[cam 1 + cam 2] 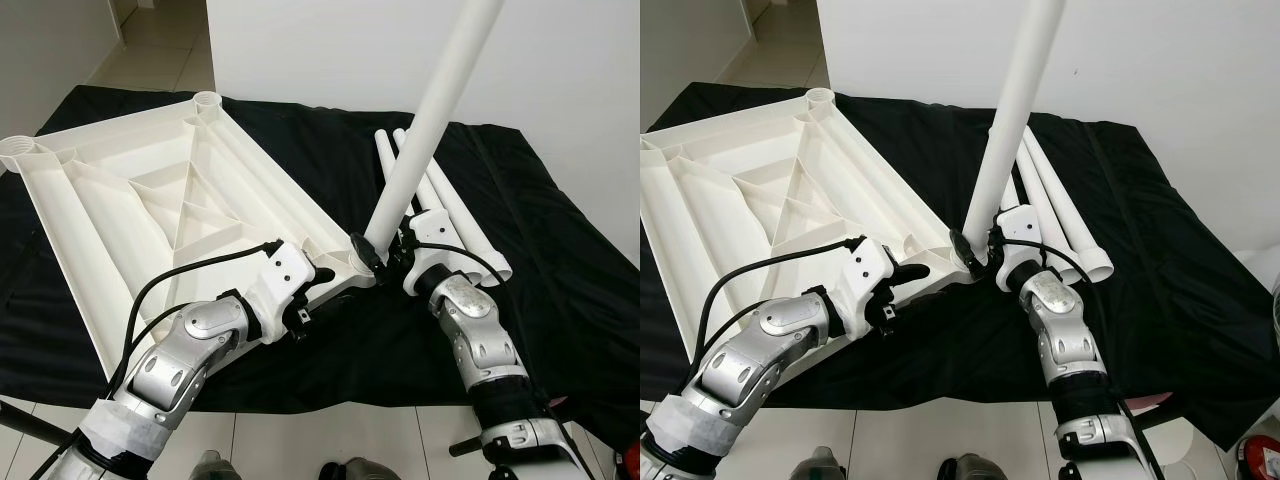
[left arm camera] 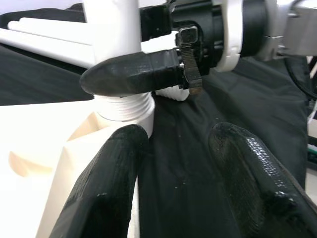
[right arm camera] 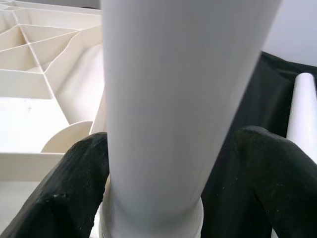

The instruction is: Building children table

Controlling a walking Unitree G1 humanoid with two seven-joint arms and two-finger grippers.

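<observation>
A: Between the right gripper's (image 1: 977,250) fingers stands the table leg (image 1: 432,118), the fingers open around it low down where its threaded end meets the corner socket (image 2: 124,110) of the upturned tabletop (image 1: 150,200).

B: And the left gripper (image 1: 335,272)?

A: Spread wide, gripping nothing, one finger (image 2: 106,183) touching that corner just beside the socket.

B: Risk?

A: The leg tilts, so I'd expect cross-threading if turned now. Spare legs (image 1: 1065,215) lie just behind the right gripper.

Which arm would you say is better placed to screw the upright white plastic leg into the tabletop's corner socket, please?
Probably the right: right gripper is already open around the white plastic leg above the threaded corner socket; left gripper is open beside it.
</observation>
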